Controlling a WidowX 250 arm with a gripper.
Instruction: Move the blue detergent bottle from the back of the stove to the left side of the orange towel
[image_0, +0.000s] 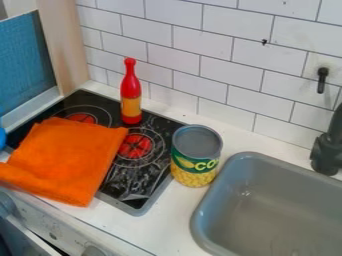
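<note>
Stovetop (128, 186) bears an orange cloth (67, 157); I cannot tell the jaws' grip or place.

- I see a plain orange soft cloth (67, 160).
- On my flat black stove top (141, 192), I see red spots and pale rings.
- The tall red toy bottle (131, 90) has a yellow-orange band.
- The round can (195, 162) is green and yellow, with a grey top.
- I see white brick-shaped wall tiles (200, 52) with dark lines.
</note>
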